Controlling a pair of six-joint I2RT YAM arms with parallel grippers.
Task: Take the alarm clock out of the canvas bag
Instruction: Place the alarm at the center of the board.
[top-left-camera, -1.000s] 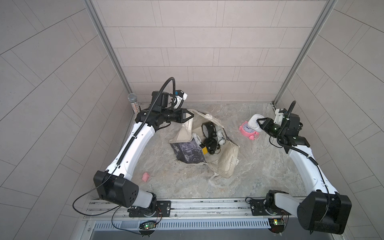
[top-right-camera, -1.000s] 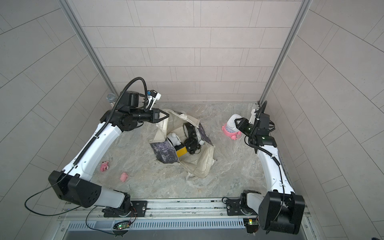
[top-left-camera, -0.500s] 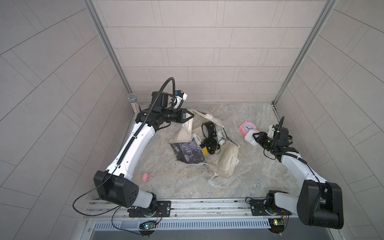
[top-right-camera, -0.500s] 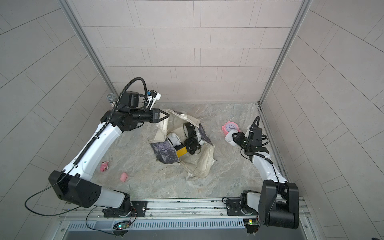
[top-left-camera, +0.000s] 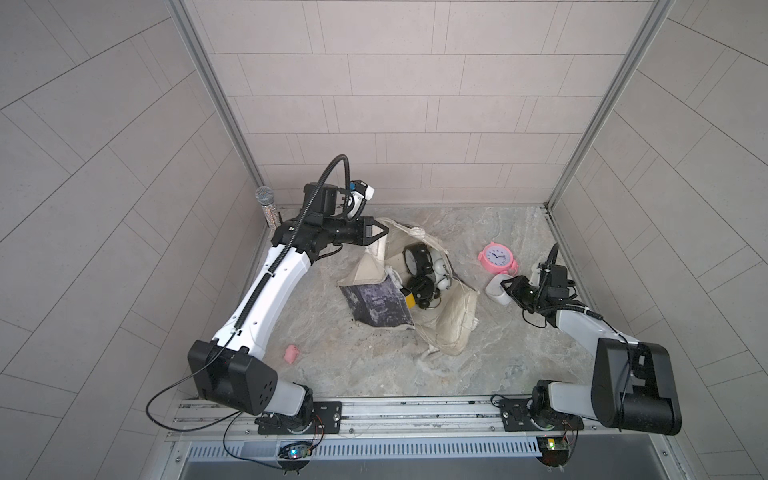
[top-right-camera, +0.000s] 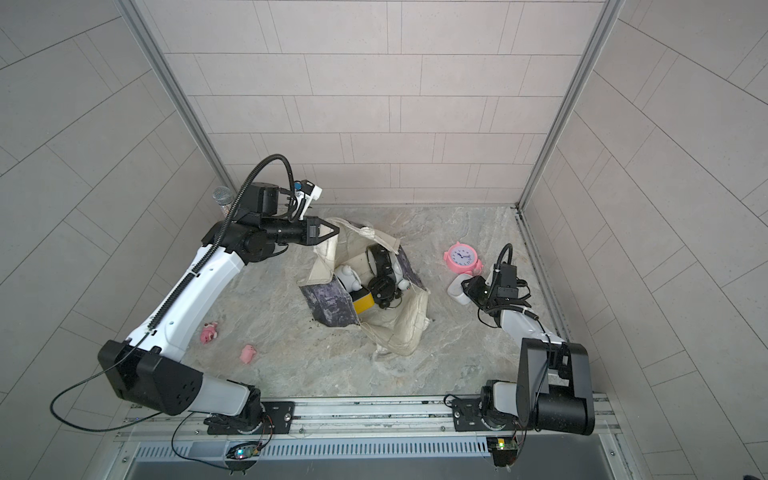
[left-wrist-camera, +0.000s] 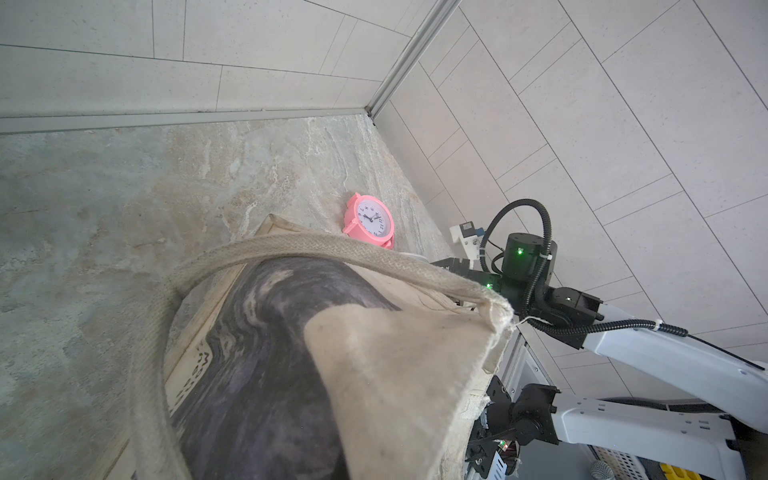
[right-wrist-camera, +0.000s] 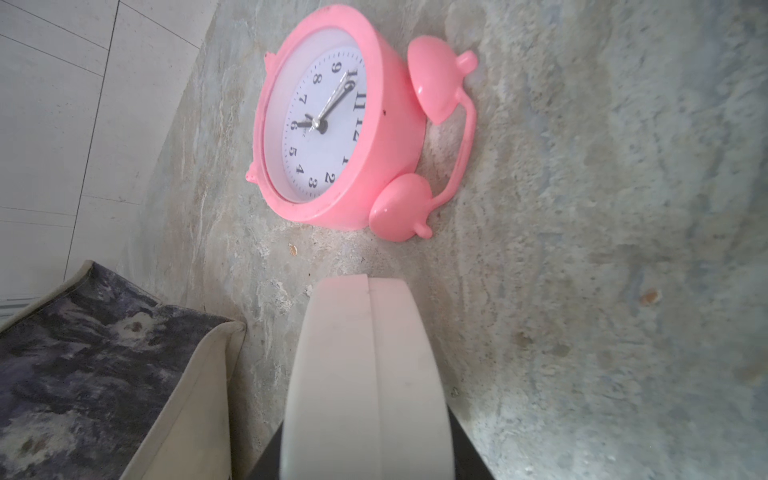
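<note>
Right gripper has drawn back from the pink alarm clock, jaws closed on a white rounded object. I see the clock face-up on the table, outside the canvas bag, just ahead of that gripper; left gripper is at the bag's open rim.

Canvas bag, mid-frame, was coarse, matt woven cloth; alarm clock, right of centre, was smooth, glossy pink plastic; white object looked smooth, matt; tabletop appeared rough, stone-like.
</note>
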